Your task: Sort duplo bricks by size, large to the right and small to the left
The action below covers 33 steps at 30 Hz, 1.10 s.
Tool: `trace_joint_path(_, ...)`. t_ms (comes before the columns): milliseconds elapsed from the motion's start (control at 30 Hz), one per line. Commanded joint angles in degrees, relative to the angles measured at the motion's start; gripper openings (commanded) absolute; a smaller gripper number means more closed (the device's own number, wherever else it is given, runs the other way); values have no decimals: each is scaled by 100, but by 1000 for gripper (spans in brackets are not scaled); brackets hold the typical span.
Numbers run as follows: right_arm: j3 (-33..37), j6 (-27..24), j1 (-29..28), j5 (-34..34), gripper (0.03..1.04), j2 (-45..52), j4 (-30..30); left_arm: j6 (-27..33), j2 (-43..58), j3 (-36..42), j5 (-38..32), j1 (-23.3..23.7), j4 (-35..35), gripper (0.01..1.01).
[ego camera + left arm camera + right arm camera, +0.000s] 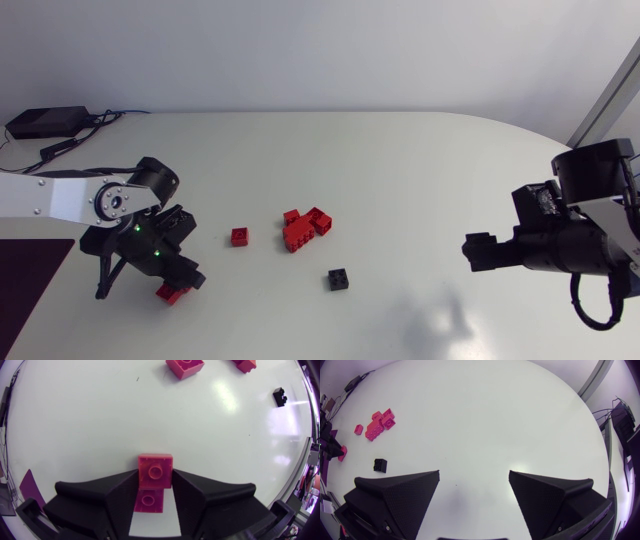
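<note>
My left gripper (180,285) is down at the table's front left, shut on a small red brick (155,471) held between its fingertips. A second red piece (148,500) lies right behind it, on the table. In the head view only one red brick (170,293) shows under the gripper. Another small red brick (240,236) lies alone near the middle. Right of it is a cluster of larger red bricks (305,228), and a small black brick (338,279) lies nearer the front. My right gripper (470,250) hangs open and empty at the far right, well away from all bricks.
A black power box with cables (45,122) lies at the back left corner. The right wrist view shows the red cluster (379,424) and the black brick (380,464) off to the left of its gripper (474,480), across bare white table.
</note>
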Motion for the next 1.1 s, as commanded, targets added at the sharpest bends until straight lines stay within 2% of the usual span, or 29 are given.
trace_joint_path(0,-121,21,32,72,998,-29,-32,64,36,112,120,-29,-174,975)
trace_joint_path(167,-130,3,32,98,998,-29,-41,29,194,1035,120,-222,-332,989)
trace_joint_path(400,-148,-23,32,168,998,33,3,-472,1433,2257,102,-688,-561,987)
trace_joint_path(867,-192,-41,23,195,998,147,91,-656,2048,2213,120,-802,230,980)
trace_joint_path(1000,-209,-50,6,212,998,147,91,-683,2242,2265,155,-899,257,893)
trace_joint_path(1067,-209,-59,-12,212,998,147,91,-683,2294,2265,155,-925,266,784)
